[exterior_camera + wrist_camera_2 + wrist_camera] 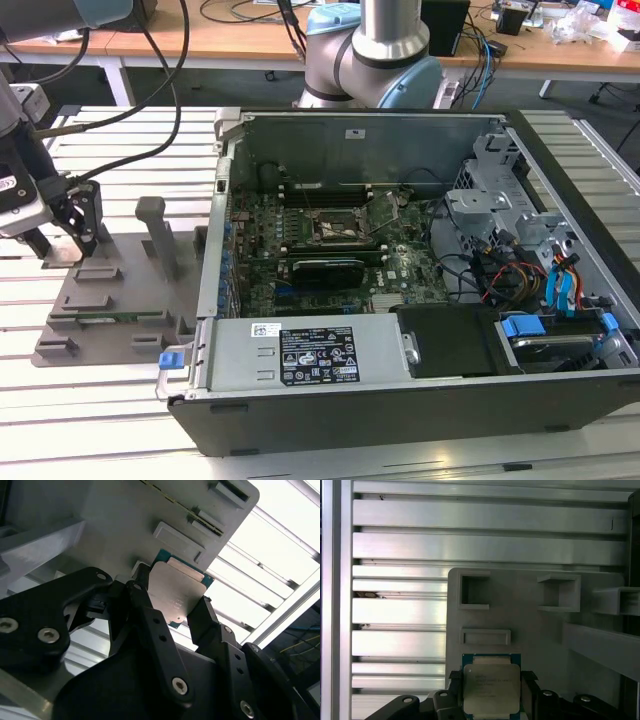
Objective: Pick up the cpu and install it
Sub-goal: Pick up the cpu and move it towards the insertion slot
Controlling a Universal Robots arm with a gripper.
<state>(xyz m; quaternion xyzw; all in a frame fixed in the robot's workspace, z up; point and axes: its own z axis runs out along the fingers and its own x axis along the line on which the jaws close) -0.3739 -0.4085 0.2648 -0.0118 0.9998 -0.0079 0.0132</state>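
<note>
The cpu (176,586) is a small square chip with a silver-grey top and a green rim. It sits between the two black fingers of my gripper (172,607), which press on its opposite edges. In the first wrist view the cpu (491,687) is low over the grey fixture plate (530,630), just below a shallow rectangular recess; I cannot tell whether it still rests on the plate. In the exterior view my gripper (62,245) is at the far left, down over the grey fixture (110,300).
An open computer case (400,400) lies to the exterior view's right of the fixture, with the motherboard and its open socket frame (340,228) inside. A grey post (155,225) stands on the fixture near the gripper. The slatted metal table (120,160) lies beneath everything.
</note>
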